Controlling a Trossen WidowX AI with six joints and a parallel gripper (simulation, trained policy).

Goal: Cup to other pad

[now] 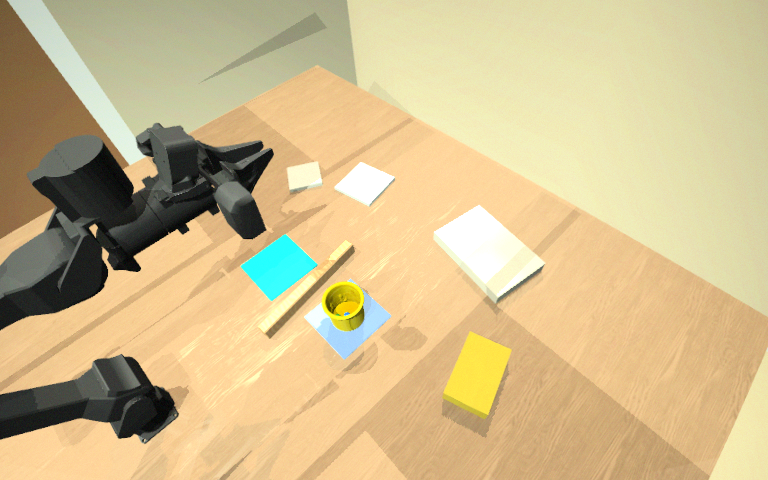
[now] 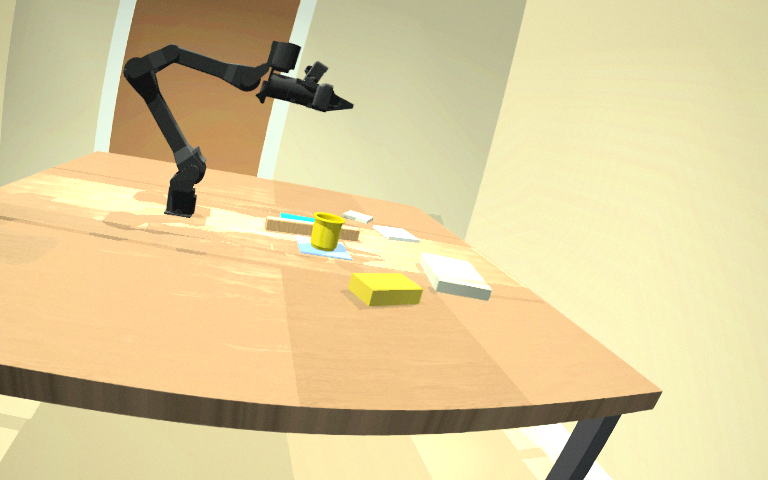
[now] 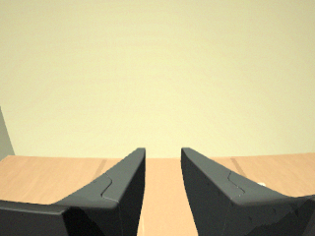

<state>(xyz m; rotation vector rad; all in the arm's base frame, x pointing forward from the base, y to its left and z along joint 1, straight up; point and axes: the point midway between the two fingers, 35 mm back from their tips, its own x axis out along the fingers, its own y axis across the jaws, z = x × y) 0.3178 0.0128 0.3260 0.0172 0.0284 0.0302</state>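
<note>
The yellow cup (image 1: 348, 323) (image 2: 325, 234) stands upright on the light blue pad (image 1: 345, 346) (image 2: 335, 255). Small bits of blue and green, the marbles (image 1: 346, 313), show at the bottom inside it; their number cannot be told. The cyan pad (image 1: 278, 266) (image 2: 294, 217) is bare, on the other side of a wooden bar (image 1: 294, 300) (image 2: 286, 225). My gripper (image 1: 267, 147) (image 2: 351, 105) (image 3: 162, 155) is high above the table, away from the cup, pointing roughly level toward the wall. Its fingers are nearly shut, with a narrow empty gap between the tips.
A yellow block (image 1: 478, 370) (image 2: 387, 282) and a large white block (image 1: 481, 249) (image 2: 455, 270) lie beyond the cup's pad. A thin white tile (image 1: 365, 182) (image 2: 396, 233) and a small cream tile (image 1: 304, 175) (image 2: 357, 216) lie toward the far edge. Walls stand behind the table.
</note>
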